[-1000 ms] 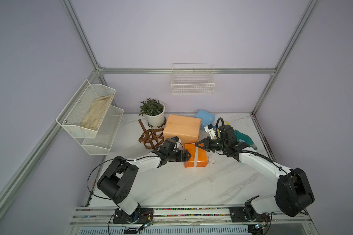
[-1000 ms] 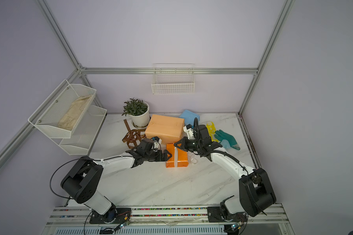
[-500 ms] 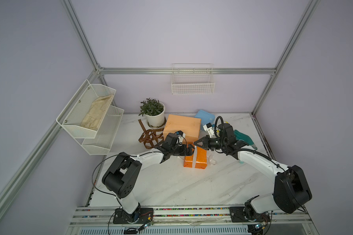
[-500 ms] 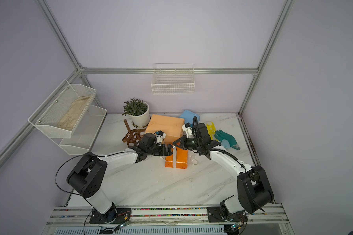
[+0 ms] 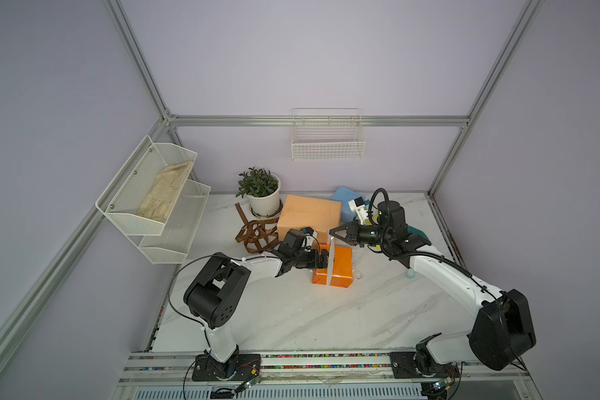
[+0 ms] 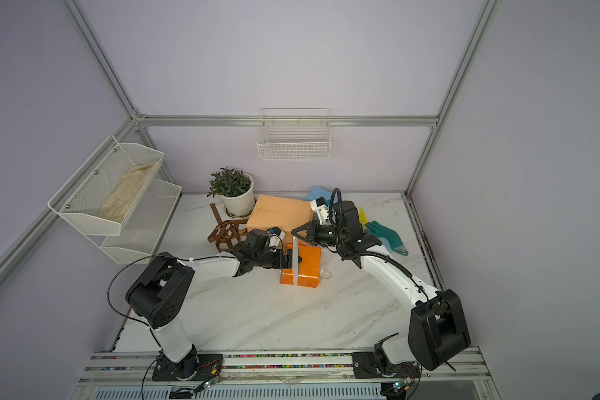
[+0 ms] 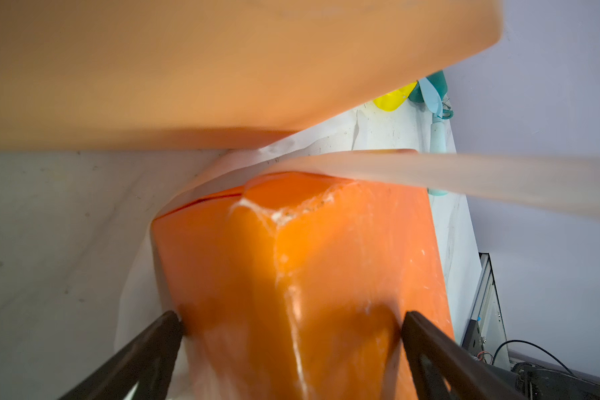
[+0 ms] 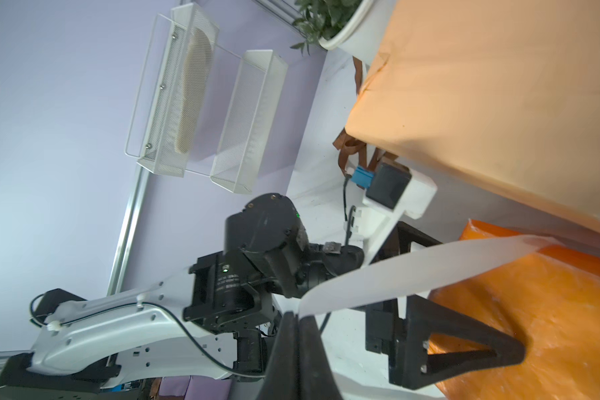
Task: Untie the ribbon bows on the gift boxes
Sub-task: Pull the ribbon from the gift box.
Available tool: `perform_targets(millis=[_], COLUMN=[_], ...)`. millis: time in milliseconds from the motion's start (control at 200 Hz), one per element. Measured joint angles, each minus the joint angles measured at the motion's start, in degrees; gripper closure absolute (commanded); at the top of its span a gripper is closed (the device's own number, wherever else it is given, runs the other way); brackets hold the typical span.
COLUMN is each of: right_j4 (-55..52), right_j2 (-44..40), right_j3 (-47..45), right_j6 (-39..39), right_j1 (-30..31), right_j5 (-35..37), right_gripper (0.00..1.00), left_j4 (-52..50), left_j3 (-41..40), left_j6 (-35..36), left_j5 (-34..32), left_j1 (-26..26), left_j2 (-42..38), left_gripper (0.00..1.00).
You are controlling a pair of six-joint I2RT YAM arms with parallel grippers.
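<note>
Right pincer point(image 8: 299, 317) pinched the limp, slippery-looking white ribbon point(image 8: 413, 273) by its tail, the sensible hold, while left pincer point(image 7: 291, 320) stood spread astride the light-looking orange box point(image 5: 342, 265).

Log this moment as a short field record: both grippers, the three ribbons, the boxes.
left gripper: open, jaws straddling one end of the bright orange box
right gripper: shut on the white ribbon
white ribbon: stretched taut up from the bright orange box, wrapped around it
dark brown ribbon: loose heap on the table beside the potted plant
yellow ribbon: on the table beside the teal glove
large peach box: no ribbon on it
light blue box: behind the large peach box, partly hidden
</note>
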Motion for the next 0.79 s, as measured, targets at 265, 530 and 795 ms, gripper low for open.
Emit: perform_targets(millis=[265,530,795], right_j4=[0.3,0.1,-0.6], right_j2=[-4.1,-4.8,-4.6], right_j3=[7.6,10.5,6.7], right_j6=[0.7,0.7,0.0], right_j1=[-2.1,-3.8,-4.3], right_j5=[-0.5,-0.6,-0.3], right_gripper=[1.0,1.0,1.0], left_j4=[-3.3,-5.6,-7.9], left_j3=[-0.1,-2.2,-6.4], left_j6=[1.3,3.2,4.1], left_j5=[-0.5,-2.8,-4.9], left_j1=[0.0,0.1,0.9], left_j2=[-2.8,-7.0,-8.9], left_gripper=[0.0,0.0,0.0])
